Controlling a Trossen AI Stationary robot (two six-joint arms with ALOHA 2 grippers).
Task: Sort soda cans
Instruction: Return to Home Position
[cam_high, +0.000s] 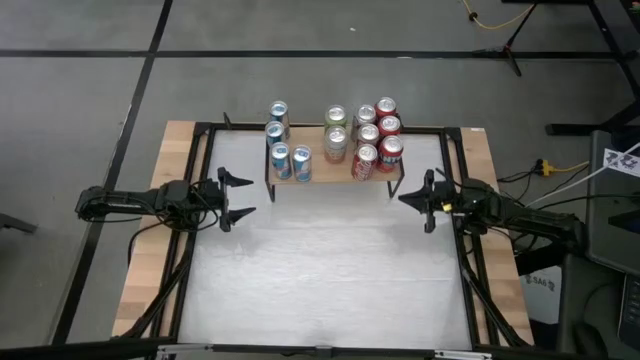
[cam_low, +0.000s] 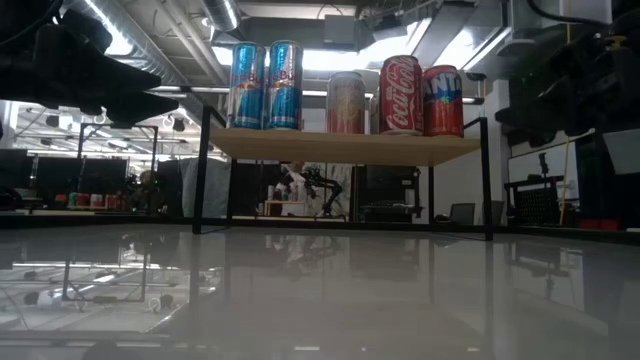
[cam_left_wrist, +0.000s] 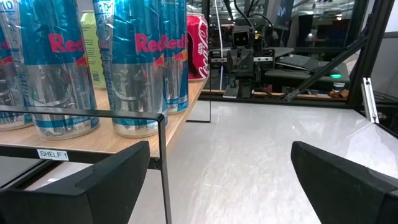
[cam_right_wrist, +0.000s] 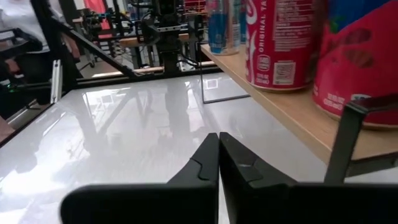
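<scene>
Several soda cans stand upright on their bases on a small wooden shelf (cam_high: 330, 178) at the table's far middle. The blue-and-silver cans (cam_high: 283, 145) are at its left, the pale cans (cam_high: 336, 133) in the middle and the red cans (cam_high: 380, 135) at its right. The low view shows the front row: blue (cam_low: 265, 85), pale (cam_low: 346, 102), red (cam_low: 420, 95). My left gripper (cam_high: 245, 196) hovers open, level, just left of the shelf's near left corner (cam_left_wrist: 158, 118). My right gripper (cam_high: 405, 199) is shut and empty, level, beside the shelf's near right corner (cam_right_wrist: 348, 112).
The shelf stands on thin black legs (cam_low: 203, 170) above the glossy white tabletop (cam_high: 330, 270), which stretches between both arms to the near edge. A black rail frame (cam_high: 190, 250) runs along the table's sides. A "SHELF 1" label (cam_left_wrist: 53, 154) marks the shelf's left end.
</scene>
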